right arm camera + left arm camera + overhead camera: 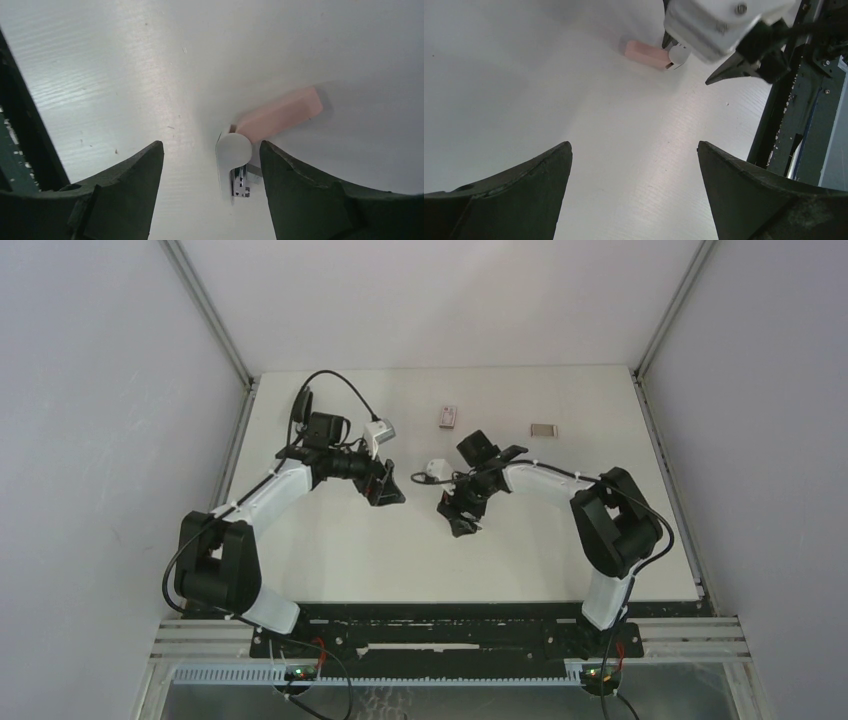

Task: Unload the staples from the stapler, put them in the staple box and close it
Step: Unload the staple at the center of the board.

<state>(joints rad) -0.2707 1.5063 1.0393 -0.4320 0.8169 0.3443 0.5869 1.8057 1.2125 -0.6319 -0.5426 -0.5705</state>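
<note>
Left end effector [634, 145]: wide open, holding nothing. It hangs at 9 o'clock over the surface [330, 560], I think to leave room.
Right end effector [210, 145]: open too, holding nothing. It sits just over a pink bar [280, 114], ready to work on it.
Stapler: I cannot find a long black one in any view.
Staples [252, 173]: I think the tiny silvery strips by the bar's white end are them.
Wrist views: both show the pink bar. I cannot pick it out from the top.
Top view: only this one shows a small box [448, 417] at 12 o'clock and a grey block [542, 428] at 1 o'clock.
</note>
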